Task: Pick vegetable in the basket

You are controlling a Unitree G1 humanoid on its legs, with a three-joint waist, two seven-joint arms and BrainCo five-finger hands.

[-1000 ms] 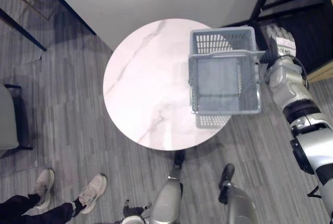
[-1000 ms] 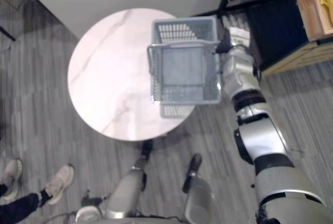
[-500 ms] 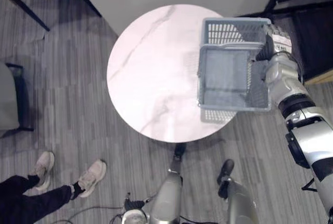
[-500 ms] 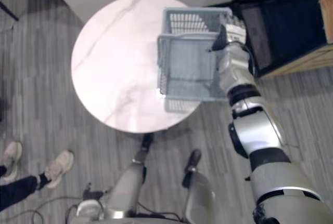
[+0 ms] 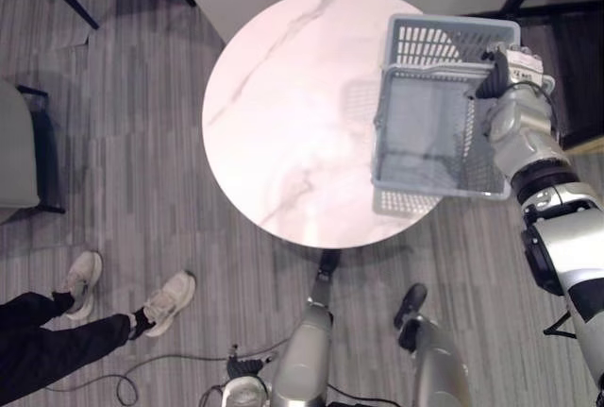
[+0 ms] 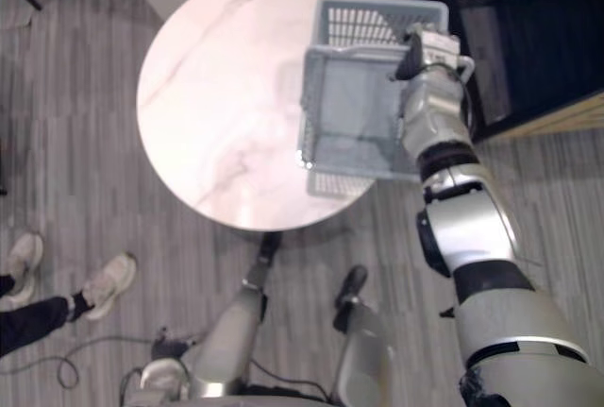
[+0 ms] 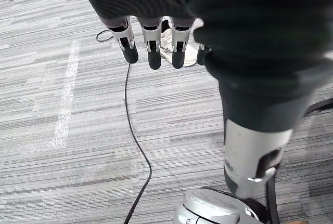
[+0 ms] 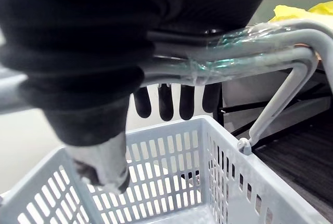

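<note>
With the empty grey plastic mesh basket (image 5: 429, 41) still standing, our right hand (image 6: 427, 53) curls round its handle (image 8: 234, 52) above the round white marble counter's (image 5: 283, 124) right edge. Our left hand (image 7: 152, 47) hangs relaxed. Next, we judge, comes steadying it for a vegetable.

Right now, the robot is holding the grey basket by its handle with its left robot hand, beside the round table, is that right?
Not quite. It is the right robot hand that is curled round the handle of the grey basket, beside the round table; the right wrist view shows it. The left robot hand hangs open, holding nothing.
</note>
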